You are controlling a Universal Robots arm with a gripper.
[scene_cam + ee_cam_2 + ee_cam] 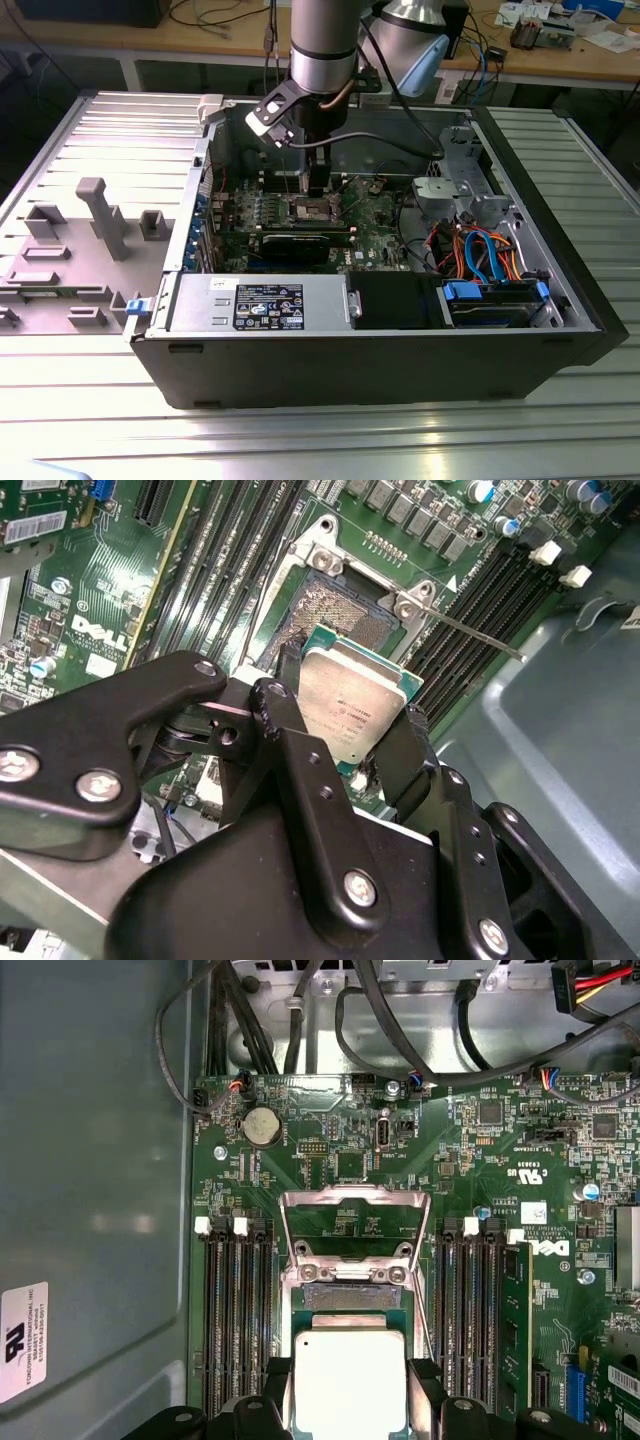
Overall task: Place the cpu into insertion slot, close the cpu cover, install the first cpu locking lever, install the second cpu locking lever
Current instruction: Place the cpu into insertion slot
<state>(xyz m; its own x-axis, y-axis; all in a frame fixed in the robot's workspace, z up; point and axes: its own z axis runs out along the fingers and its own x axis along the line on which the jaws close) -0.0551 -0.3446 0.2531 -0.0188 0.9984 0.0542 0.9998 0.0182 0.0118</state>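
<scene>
Open case (pixel 350 360) holds one motherboard (pixel 500 1160), its slot (pixel 350 1298) bare and its cover (pixel 354 1195) flipped up. Pincer (pixel 352 712) pinches the single cpu (pixel 350 1370) between two fingers, poised just over that slot.

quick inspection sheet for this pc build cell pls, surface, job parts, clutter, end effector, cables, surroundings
surface: ribbed metal table carrying an open computer case.
job's things: cpu in the grip, not seated; insertion slot bare; cpu cover swung open.
clutter: grey fixture tray on the table at the exterior view's left.
grippers: end effector shut on the cpu, inside the case over the motherboard.
cables: black bundle beside the board; orange and blue leads at the exterior view's right.
surroundings: workbench behind, with loose items.
</scene>
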